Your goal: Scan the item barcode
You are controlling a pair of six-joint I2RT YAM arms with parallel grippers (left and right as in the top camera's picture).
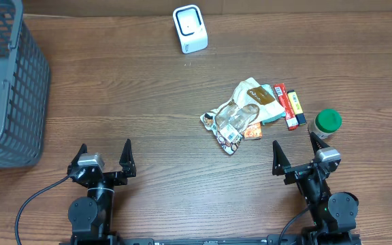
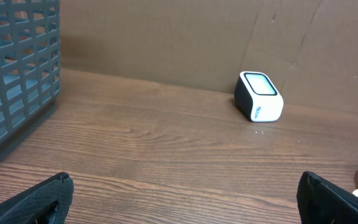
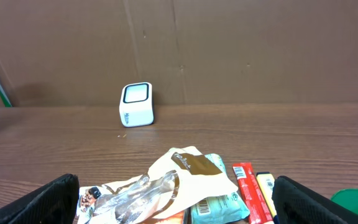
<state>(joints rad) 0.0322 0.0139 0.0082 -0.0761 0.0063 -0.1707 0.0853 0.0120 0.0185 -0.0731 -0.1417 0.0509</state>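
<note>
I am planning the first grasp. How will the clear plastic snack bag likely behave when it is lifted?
The clear bag looks thin and crinkled, so it will probably flop and sag. Its glossy film may slip. It lies against the teal packet, so lifting could drag that too.

We find nothing legible here. The white scanner (image 2: 260, 99) has a small dark mark on its front face, too tiny to read. The red stick pack (image 3: 246, 186) shows white lettering, the teal packet (image 3: 216, 208) a block of fine print, and the clear pouch (image 1: 227, 122) printed patches. All are too small or blurred for us to read.
</note>
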